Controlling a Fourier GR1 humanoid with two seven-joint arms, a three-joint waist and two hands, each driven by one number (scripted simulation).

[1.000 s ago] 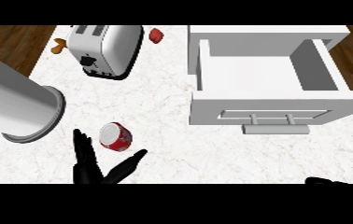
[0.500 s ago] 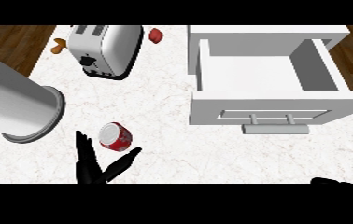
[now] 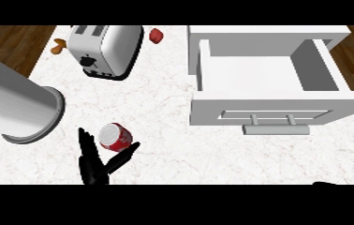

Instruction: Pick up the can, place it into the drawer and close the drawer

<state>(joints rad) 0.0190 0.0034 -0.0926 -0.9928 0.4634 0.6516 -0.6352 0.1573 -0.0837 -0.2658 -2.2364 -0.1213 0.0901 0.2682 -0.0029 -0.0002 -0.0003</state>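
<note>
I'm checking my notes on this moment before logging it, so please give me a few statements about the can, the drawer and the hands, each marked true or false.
1. The drawer stands open with nothing visible inside. True.
2. The can already lies in the drawer. False: it is on the counter, left of the drawer, near the view's lower edge.
3. The left hand is at the can, its fingers on the can's left and its thumb on the right. True.
4. The toaster stands right of the drawer. False: it is at the upper left.
5. The right hand is reaching into the drawer. False: only a sliver shows at the lower right edge.
</note>
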